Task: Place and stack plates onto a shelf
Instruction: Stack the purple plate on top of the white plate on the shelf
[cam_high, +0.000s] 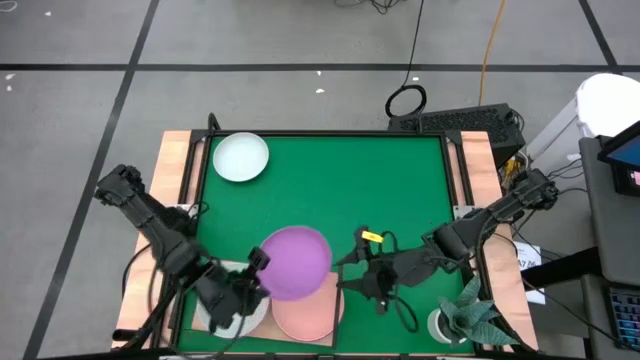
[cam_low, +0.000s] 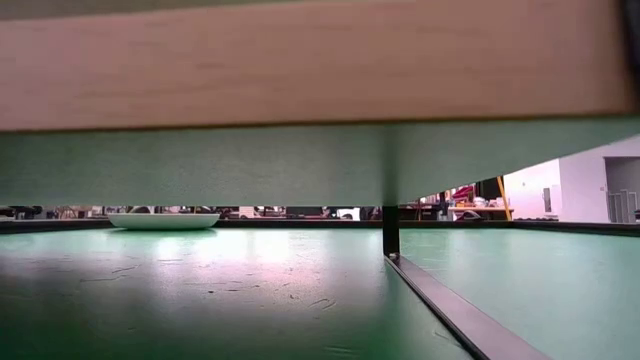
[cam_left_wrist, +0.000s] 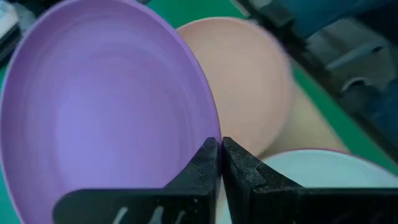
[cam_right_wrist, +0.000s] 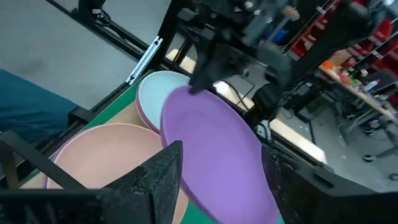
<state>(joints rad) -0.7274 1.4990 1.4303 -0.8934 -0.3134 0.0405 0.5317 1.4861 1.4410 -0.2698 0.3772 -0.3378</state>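
Observation:
A purple plate (cam_high: 296, 262) hangs tilted above the near edge of the table, with my left gripper (cam_high: 256, 270) shut on its left rim. My right gripper (cam_high: 352, 275) stands open at the plate's right rim. In the right wrist view its fingers (cam_right_wrist: 163, 177) stand either side of the plate (cam_right_wrist: 217, 149), and no touch shows. Below, a pink plate (cam_high: 305, 316) and a white plate (cam_high: 245, 318) lie side by side on the light-wood shelf (cam_low: 300, 60). Another pale plate (cam_high: 241, 157) rests on the green mat at the far left. My left gripper pinches the purple plate's rim (cam_left_wrist: 209, 132) between its two fingers, one on the inner face and one on the underside. The fingers slant down from the table's left. The plate is lifted clear and tilted, over the pink plate (cam_left_wrist: 249, 81) and the white plate (cam_left_wrist: 323, 171).
A potted plant (cam_high: 465, 318) stands at the near right corner of the mat. The shelf's thin dark upright (cam_low: 390, 232) stands on the green mat (cam_high: 340, 190), which has free room across its middle and far right.

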